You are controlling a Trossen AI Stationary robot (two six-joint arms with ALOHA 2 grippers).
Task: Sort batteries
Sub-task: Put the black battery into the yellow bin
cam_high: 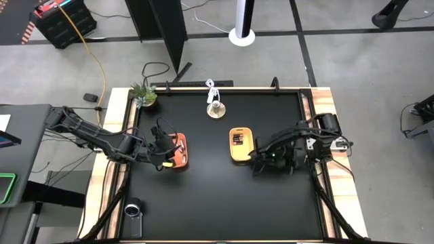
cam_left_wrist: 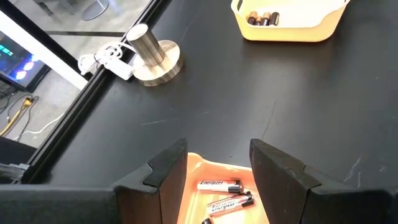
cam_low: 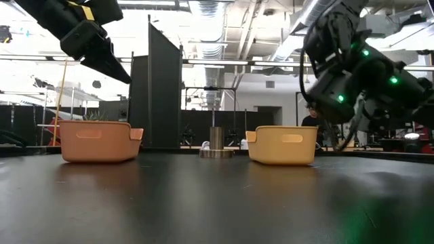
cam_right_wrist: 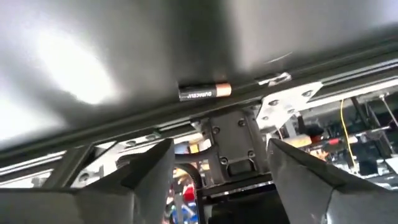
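My left gripper (cam_left_wrist: 217, 152) (cam_high: 165, 150) hovers open above the orange tray (cam_left_wrist: 205, 169) (cam_high: 182, 157). Whitish-silver batteries (cam_left_wrist: 219, 185) lie flat on that tray's floor. The yellow tray (cam_left_wrist: 289, 31) (cam_high: 241, 156) stands mid-table with dark batteries (cam_left_wrist: 263, 19) on its floor. My right gripper (cam_right_wrist: 221, 149) (cam_high: 259, 163) is open, raised off the table beside the yellow tray's near end. One dark battery with a copper end (cam_right_wrist: 205, 92) lies alone on the black tabletop close to a table rail, ahead of the right fingers and apart from them.
A metal cylinder on a round base (cam_high: 215, 108) (cam_left_wrist: 152, 53) with a white cable stands near the far edge. A small plant (cam_high: 143, 95) sits at the far left corner, and a round black object (cam_high: 133, 210) near the left front. Raised rails border the black tabletop.
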